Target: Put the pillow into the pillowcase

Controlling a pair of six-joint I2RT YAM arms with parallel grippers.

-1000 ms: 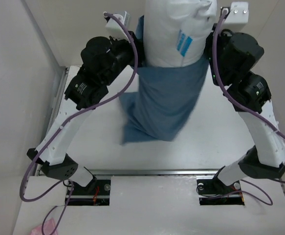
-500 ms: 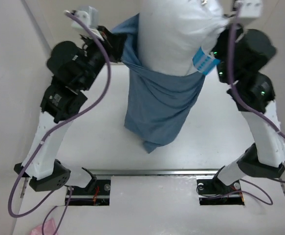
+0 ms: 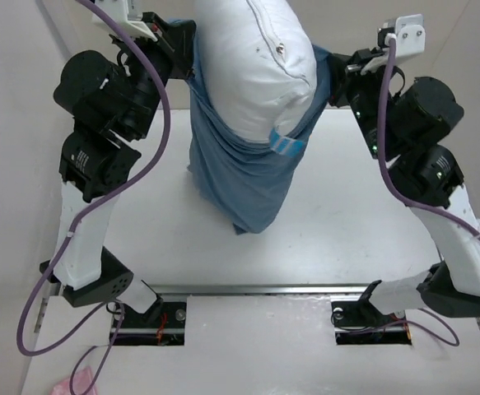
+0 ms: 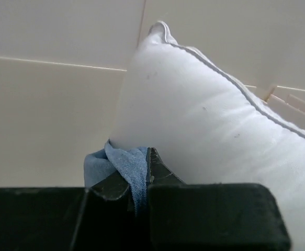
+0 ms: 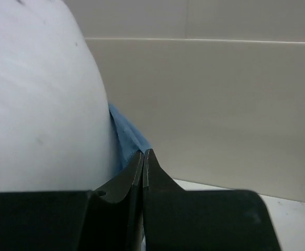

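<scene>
The white pillow (image 3: 252,70) hangs upright between both raised arms, its lower part inside the blue pillowcase (image 3: 244,181), whose bottom end droops toward the table. My left gripper (image 3: 182,49) is shut on the pillowcase's left rim; in the left wrist view blue cloth (image 4: 126,167) sits pinched between the fingers, with the pillow (image 4: 220,130) right behind. My right gripper (image 3: 338,74) is shut on the right rim; the right wrist view shows blue cloth (image 5: 126,138) at the fingertips beside the pillow (image 5: 37,104). A blue-striped tag (image 3: 285,144) shows at the pillow's side.
The white table (image 3: 355,239) lies under the hanging pillowcase. Beige walls stand close on the left (image 3: 17,164) and behind. A metal rail (image 3: 264,290) runs along the table's near edge, by the arm bases.
Both arms have lifted and spread the pillowcase rim. The pillow and case have shifted left and the pillow has tipped, sitting deeper in the case. The left arm swung outward to the left.
</scene>
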